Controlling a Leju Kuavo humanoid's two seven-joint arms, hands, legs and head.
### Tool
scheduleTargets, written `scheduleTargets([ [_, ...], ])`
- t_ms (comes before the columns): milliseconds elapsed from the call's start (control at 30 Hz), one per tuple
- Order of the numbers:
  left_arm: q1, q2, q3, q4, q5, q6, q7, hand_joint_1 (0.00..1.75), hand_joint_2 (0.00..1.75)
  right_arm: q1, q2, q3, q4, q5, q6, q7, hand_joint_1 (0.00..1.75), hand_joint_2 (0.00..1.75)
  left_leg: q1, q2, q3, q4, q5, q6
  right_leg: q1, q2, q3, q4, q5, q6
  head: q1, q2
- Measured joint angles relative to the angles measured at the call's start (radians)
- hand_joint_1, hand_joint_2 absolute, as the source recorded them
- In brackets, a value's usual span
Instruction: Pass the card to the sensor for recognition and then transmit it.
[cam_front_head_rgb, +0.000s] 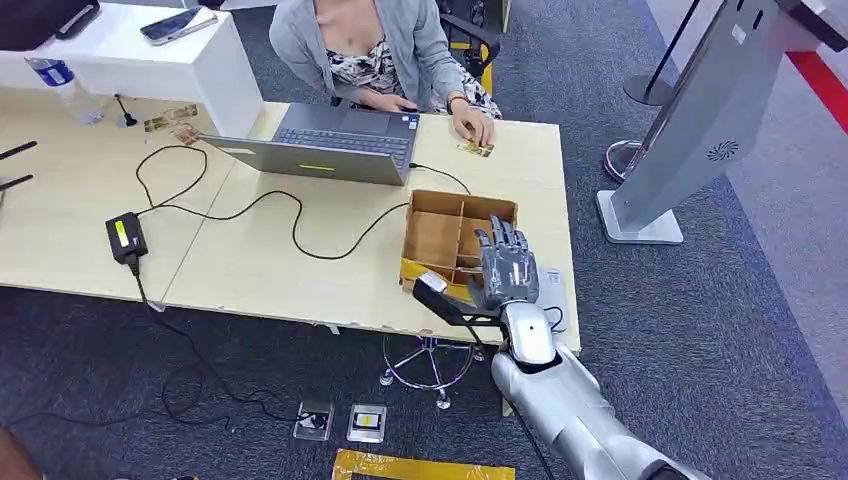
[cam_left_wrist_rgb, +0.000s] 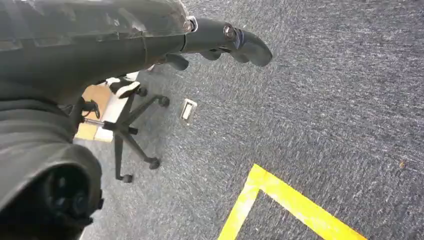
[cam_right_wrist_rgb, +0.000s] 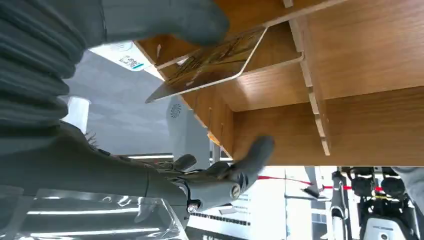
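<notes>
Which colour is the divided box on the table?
The box is brown wood, seen best in the head view.

An office or reception-style workspace. A person (cam_front_head_rgb: 385, 45) sits at a pale wooden counter (cam_front_head_rgb: 250, 260) with an open grey laptop (cam_front_head_rgb: 330, 145), whose black cable (cam_front_head_rgb: 290, 215) runs across the top to a power brick (cam_front_head_rgb: 126, 238). A divided wooden box (cam_front_head_rgb: 450, 235) stands near the counter's edge. Dark blue-grey carpet (cam_front_head_rgb: 700, 330) covers the floor (marked with yellow tape (cam_left_wrist_rgb: 280, 195)), and a swivel chair's star base (cam_left_wrist_rgb: 132, 135) rests on it. A white raised ledge (cam_front_head_rgb: 150, 55) carries a phone (cam_front_head_rgb: 178, 24), a water bottle (cam_front_head_rgb: 62, 88) stands beside it, and a tilted grey kiosk panel (cam_front_head_rgb: 700, 120) stands on the carpet next to a stanchion base (cam_front_head_rgb: 650, 88).
</notes>
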Motion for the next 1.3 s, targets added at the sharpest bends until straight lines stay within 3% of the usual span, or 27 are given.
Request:
scheduleTargets([
  [767,0.0,0.0,0.0,0.0,-0.001,-0.004,0.003,0.0,0.0,0.004,-0.001,-0.002,0.0,-0.061,0.02,-0.036,1.75,1.75,0.0,0.0,0.0,0.0,0.0,0.0,0.0,0.0,0.0,0.0,0.0,0.0,0.0,0.0],
  [1133,0.0,0.0,0.0,0.0,-0.002,0.01,-0.002,0.0,0.0,0.023,0.004,0.0,-0.01,-0.029,-0.072,-0.016,1.75,1.75,0.0,0.0,0.0,0.0,0.0,0.0,0.0,0.0,0.0,0.0,0.0,0.0,0.0,0.0],
  [1300,0.0,-0.002,0.0,0.0,-0.013,0.01,-0.004,0.0,0.0,-0.031,0.005,0.0,-0.056,0.006,-0.07,0.012,1.75,1.75,0.0,0.0,0.0,0.0,0.0,0.0,0.0,0.0,0.0,0.0,0.0,0.0,0.0,0.0],
])
